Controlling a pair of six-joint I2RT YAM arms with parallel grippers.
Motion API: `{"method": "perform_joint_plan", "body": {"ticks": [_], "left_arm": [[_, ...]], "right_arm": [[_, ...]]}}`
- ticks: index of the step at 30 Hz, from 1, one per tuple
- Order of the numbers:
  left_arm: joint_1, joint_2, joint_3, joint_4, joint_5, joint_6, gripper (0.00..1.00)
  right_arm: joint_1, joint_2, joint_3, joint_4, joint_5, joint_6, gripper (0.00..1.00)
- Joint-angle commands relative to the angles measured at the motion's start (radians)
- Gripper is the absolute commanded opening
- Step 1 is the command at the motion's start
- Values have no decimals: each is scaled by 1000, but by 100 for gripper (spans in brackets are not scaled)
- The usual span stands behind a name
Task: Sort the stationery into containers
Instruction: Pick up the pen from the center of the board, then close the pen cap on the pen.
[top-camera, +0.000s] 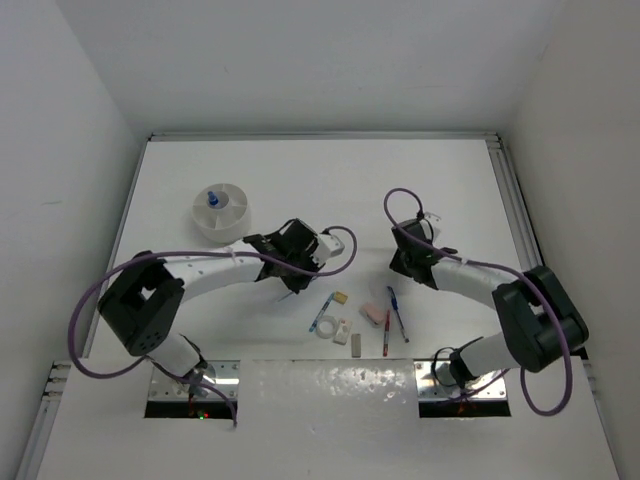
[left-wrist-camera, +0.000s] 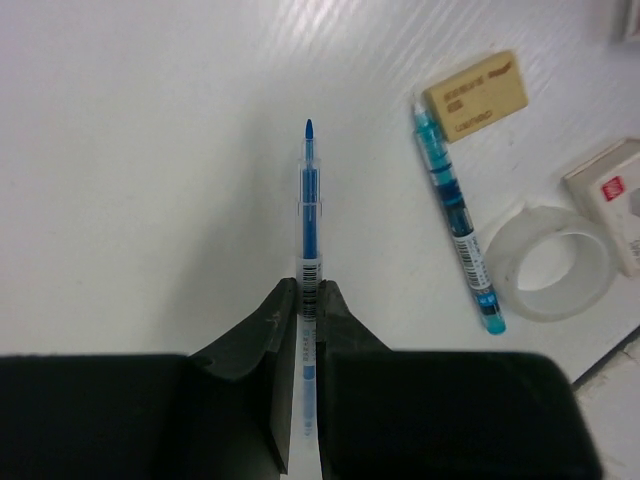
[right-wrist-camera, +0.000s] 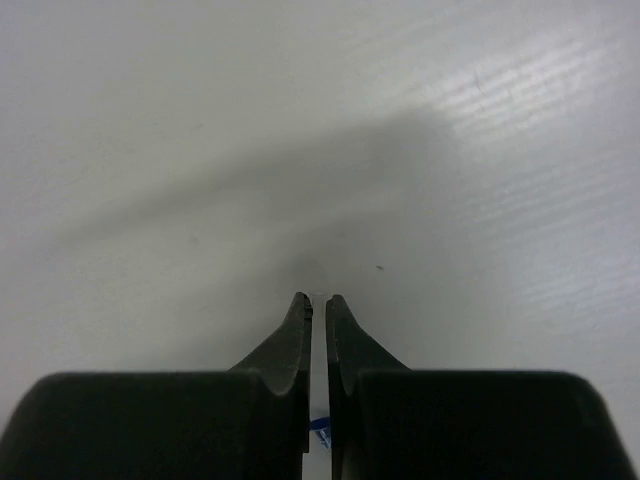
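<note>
Grips blue pen (left-wrist-camera: 310, 195) by its rear half in left tool (left-wrist-camera: 310, 292), short of tub (top-camera: 205, 228). Holds right tool (right-wrist-camera: 317, 300) pinched narrow, farther from tub. Risks pen swivelling off-centre, snagging a divider.

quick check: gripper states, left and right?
left gripper: closed on the blue pen.
right gripper: closed, nothing showing past its tips.
</note>
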Motion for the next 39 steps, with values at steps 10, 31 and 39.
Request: {"method": "perform_joint_plan", "body": {"ticks": [10, 31, 39], "left_arm": [[107, -271, 78, 274, 291, 107, 0], [182, -386, 75, 1012, 544, -393, 0], [190, -396, 31, 1028, 483, -479, 0]], "right_arm": [[-74, -349, 176, 503, -309, -396, 0], [-23, -354, 477, 722, -740, -483, 0], [32, -398, 405, 759, -735, -531, 0]]}}
